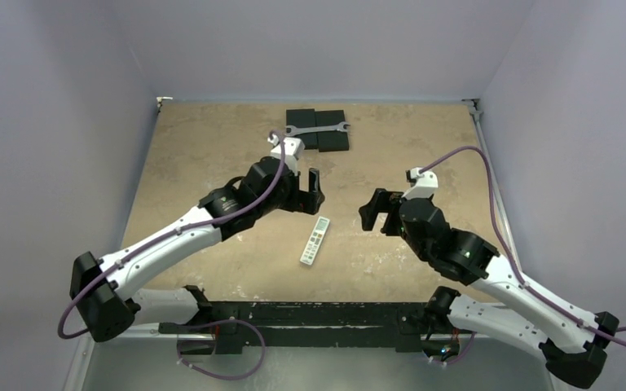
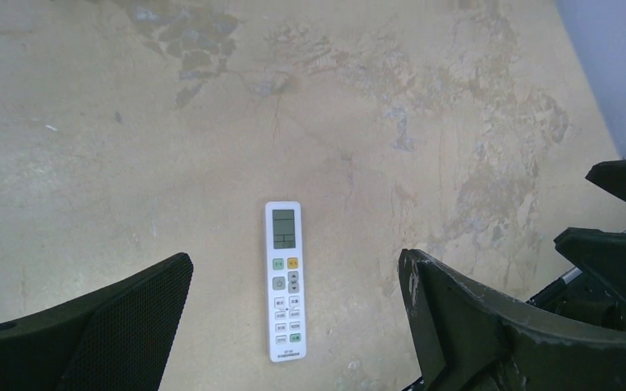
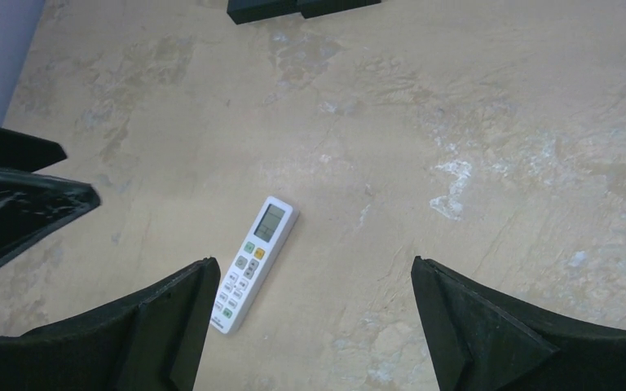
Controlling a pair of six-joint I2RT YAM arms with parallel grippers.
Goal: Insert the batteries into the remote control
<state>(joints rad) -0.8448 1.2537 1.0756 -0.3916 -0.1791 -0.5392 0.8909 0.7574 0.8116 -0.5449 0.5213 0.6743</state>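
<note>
Tan mottled tabletop (image 1: 196, 163), with a wrench (image 1: 316, 129) lying across black blocks (image 1: 330, 140) at the far edge, well away from the work.

Remote control (image 1: 315, 241) lay flat mid-table, buttons and screen up, screen end pointing away from the arm bases. No batteries visible in any view, and no loose cover either.

Left gripper (image 1: 306, 194) was spread wide and empty, hanging above the table. In its wrist view the remote sat centred in the gap between the fingers, touching neither.

Right gripper (image 1: 377, 213) was also wide and empty. In its wrist view the remote was off to the left side of the gap, just beside that finger, no contact visible.

From above, the remote sat between the two grippers, slightly nearer the bases.

My read: since nothing loose was left on the table and the remote was face up, loading looked done. I can't confirm this, because the battery bay faced down.

If it wasn't done, the next move needs one gripper to pinch the remote across its narrow sides and flip it to expose the back.
</note>
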